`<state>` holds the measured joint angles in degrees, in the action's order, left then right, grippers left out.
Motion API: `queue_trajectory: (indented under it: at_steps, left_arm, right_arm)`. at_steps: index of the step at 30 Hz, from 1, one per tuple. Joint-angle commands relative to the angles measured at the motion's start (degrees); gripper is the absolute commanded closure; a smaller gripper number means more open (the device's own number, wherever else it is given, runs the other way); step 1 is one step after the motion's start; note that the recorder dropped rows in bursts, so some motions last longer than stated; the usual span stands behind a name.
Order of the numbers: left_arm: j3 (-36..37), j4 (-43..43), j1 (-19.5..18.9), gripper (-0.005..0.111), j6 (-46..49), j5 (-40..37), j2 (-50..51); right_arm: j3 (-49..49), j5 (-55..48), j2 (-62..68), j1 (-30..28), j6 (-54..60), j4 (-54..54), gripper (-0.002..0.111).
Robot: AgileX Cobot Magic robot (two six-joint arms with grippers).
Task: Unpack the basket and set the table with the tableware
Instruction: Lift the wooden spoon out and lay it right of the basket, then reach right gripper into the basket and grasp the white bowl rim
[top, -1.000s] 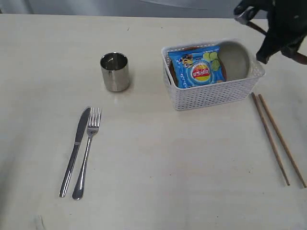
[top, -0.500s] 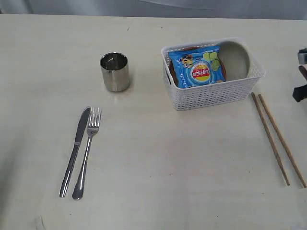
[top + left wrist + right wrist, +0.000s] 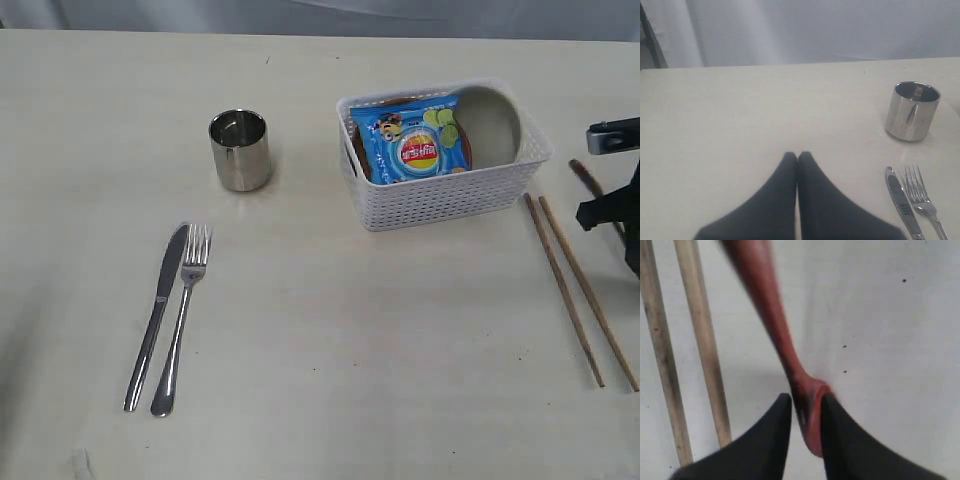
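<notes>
The right gripper (image 3: 805, 397) has swung from the basket (image 3: 440, 195) down beside the chopsticks (image 3: 565, 290), jaws opening around the spoon (image 3: 770, 320), which looks nearly placed. The left gripper (image 3: 797, 155) sits closed.

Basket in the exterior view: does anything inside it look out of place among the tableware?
Yes. A blue chip bag lies inside the basket, next to the off-white bowl. It is a snack packet, not tableware, so it looks odd in a basket meant for setting the table. Nothing appears spilled or damaged.
</notes>
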<state>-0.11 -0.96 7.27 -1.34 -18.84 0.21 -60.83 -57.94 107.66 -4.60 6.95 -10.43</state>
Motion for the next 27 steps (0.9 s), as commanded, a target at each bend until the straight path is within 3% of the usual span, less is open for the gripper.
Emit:
queue_trajectory:
  at_steps: [1, 10, 19, 23, 27]
  left_arm:
    - [0.11, 0.12, 0.39, 0.107, 0.0, 0.32, -0.21]
    - [0.11, 0.12, 0.39, 0.107, 0.0, 0.32, -0.21]
    - [0.11, -0.2, 0.39, 0.107, -0.13, 0.32, -0.21]
    - [0.11, -0.2, 0.39, 0.107, -0.13, 0.32, -0.21]
    - [0.11, -0.2, 0.39, 0.107, -0.13, 0.32, -0.21]
  right_arm:
    - [0.16, 0.54, -0.2, 0.09, -0.08, 0.02, 0.064]
    - [-8.14, -6.29, -1.2, 0.21, -1.96, 2.37, 0.063]
    - [-16.96, -4.51, -6.78, 0.94, 11.9, 28.47, 0.063]
    - [-18.37, 1.67, -8.84, 5.69, 10.64, 26.01, 0.063]
    - [-18.36, 6.79, -8.72, 13.02, 5.91, 15.7, 0.063]
